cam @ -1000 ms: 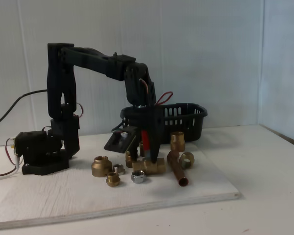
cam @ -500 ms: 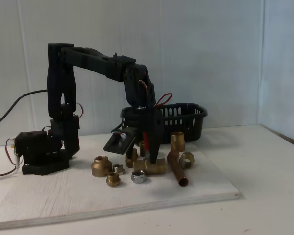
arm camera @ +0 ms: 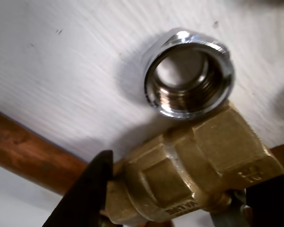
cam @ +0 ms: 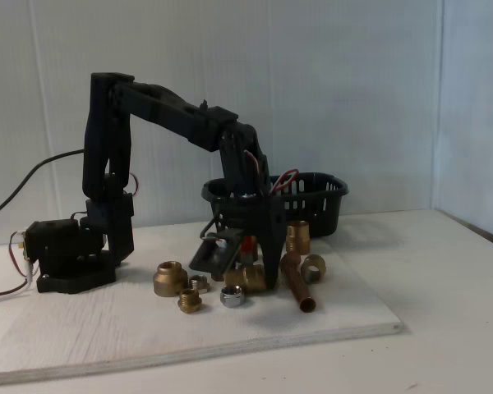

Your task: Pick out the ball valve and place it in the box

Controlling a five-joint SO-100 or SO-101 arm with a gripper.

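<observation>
- gripper (cam: 259, 275) down among the fittings on the white board (cam: 107, 332), jaws either side of the ball valve (cam: 248, 277); valve on the board, near side of the box (cam: 312, 201)
- wrist view: valve body (arm camera: 194, 165) between dark fingers (arm camera: 90, 194), left one at the brass; full clamp, cannot tell
- chrome nut (arm camera: 189, 71) sits touching or just beside the valve end, copper tube (arm camera: 33, 156) runs close beside the valve
- risks: smooth hex brass could twist or slip in the jaws on lift; heavy body may sag
- lift could drag the nut or roll the tube (cam: 298, 287)
- red handle (cam: 247, 244) could catch the box rim
</observation>
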